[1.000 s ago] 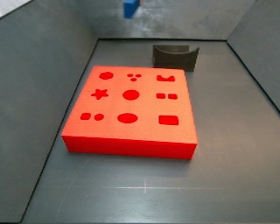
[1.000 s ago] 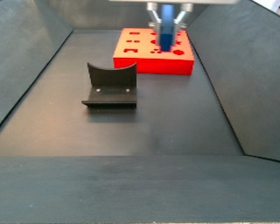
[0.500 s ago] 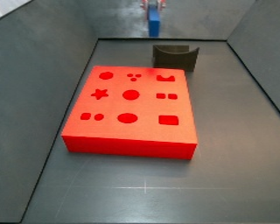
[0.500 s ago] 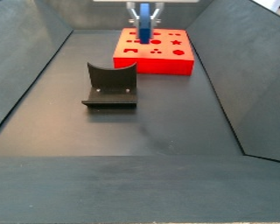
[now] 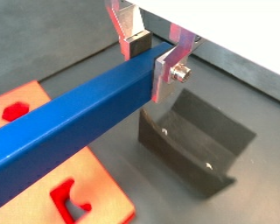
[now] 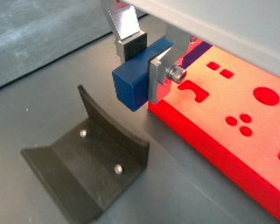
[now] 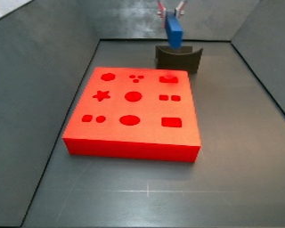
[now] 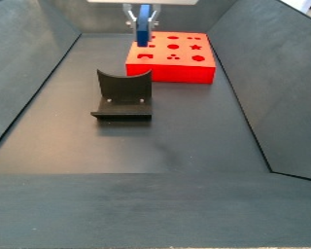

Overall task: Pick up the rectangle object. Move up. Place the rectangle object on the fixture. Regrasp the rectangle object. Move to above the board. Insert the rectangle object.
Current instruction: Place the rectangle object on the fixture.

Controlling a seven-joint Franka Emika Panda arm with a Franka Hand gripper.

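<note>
My gripper [image 5: 152, 51] is shut on the rectangle object [image 5: 73, 118], a long blue bar held near one end, in both wrist views [image 6: 140, 74]. It hangs in the air above the fixture [image 7: 180, 58], a dark grey scooped block, in both side views [image 8: 121, 94]. The bar [image 7: 174, 30] shows just over the fixture's top and apart from it; in a side view it hangs high [image 8: 141, 23] beyond the fixture. The fixture also shows under the bar in both wrist views [image 5: 195, 144] [image 6: 87, 171]. The red board [image 7: 134, 109] lies flat with shaped holes.
Grey sloping walls [image 8: 35, 73] enclose the dark floor [image 8: 158, 146] on all sides. The board [image 8: 174, 56] lies close behind the fixture in a side view and fills one side of a wrist view [image 6: 230, 105].
My gripper has carried the blue bar sideways from over the board area to above the fixture, and lower in a side view. The board and fixture have not moved.
</note>
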